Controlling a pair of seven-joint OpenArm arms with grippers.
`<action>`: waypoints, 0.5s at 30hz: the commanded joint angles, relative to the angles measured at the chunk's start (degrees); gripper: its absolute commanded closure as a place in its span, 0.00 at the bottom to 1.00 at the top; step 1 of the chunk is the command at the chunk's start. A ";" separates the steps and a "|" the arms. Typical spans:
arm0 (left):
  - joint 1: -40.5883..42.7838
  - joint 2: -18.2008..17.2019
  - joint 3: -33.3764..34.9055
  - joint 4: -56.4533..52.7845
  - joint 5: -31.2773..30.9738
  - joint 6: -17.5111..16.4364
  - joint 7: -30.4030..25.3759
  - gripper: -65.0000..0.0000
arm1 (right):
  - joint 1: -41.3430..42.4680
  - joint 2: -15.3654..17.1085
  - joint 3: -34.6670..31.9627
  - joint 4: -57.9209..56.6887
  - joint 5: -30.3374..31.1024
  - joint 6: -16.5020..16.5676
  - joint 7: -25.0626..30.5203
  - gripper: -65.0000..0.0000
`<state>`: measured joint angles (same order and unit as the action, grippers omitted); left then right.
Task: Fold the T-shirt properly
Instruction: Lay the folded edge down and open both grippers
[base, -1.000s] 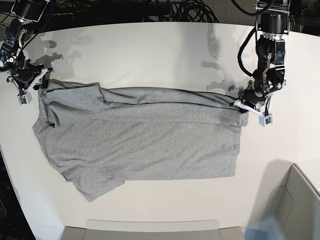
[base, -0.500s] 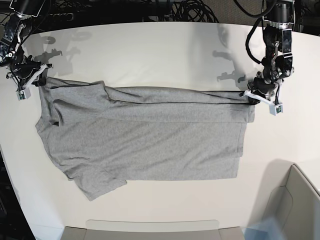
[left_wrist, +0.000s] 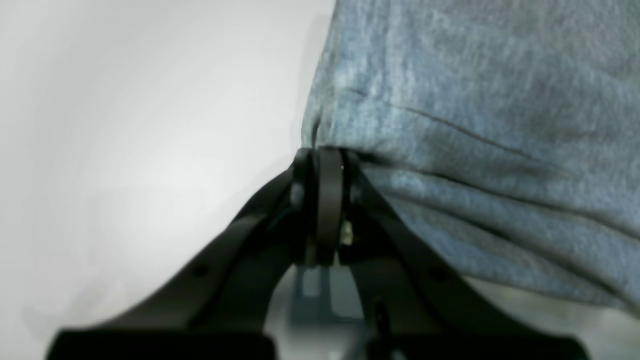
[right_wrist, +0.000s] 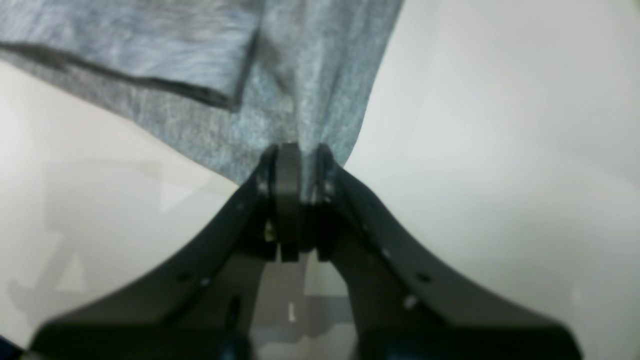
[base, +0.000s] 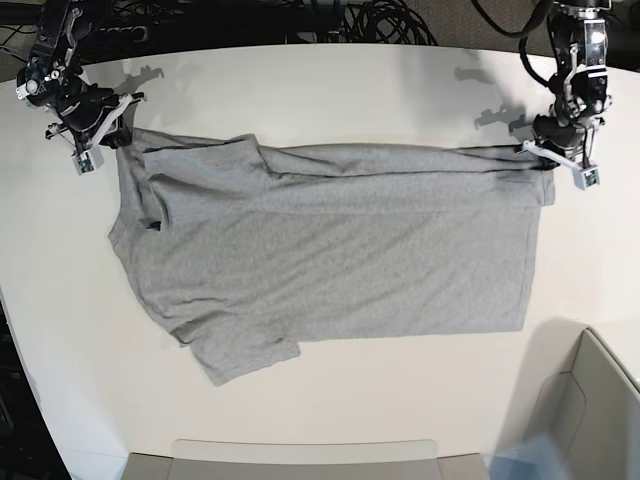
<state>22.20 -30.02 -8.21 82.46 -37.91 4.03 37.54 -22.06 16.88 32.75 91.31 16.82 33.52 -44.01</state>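
Now the shirt (base: 330, 260) has slid across the tabletop (base: 300, 90), its far edge taut between the left claw (base: 556, 160) and right claw (base: 100, 135), each pinching a corner; probably straightened for the lengthwise fold
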 joint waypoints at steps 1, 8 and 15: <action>3.43 -0.18 -0.80 -1.97 1.65 3.22 10.42 1.00 | -2.07 0.39 -0.27 0.25 -1.57 0.55 -3.86 1.00; 7.56 -0.35 -6.08 -1.97 1.65 -5.31 10.94 1.00 | -7.34 0.83 -0.01 2.54 -1.48 0.64 -3.86 1.00; 9.23 -0.35 -8.10 0.93 1.65 -6.10 11.03 1.00 | -11.12 0.39 -0.01 6.23 -0.51 0.64 -3.86 1.00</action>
<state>29.52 -30.61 -16.64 84.29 -37.58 -3.05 41.06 -32.25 16.80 32.60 97.71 18.72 33.56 -43.35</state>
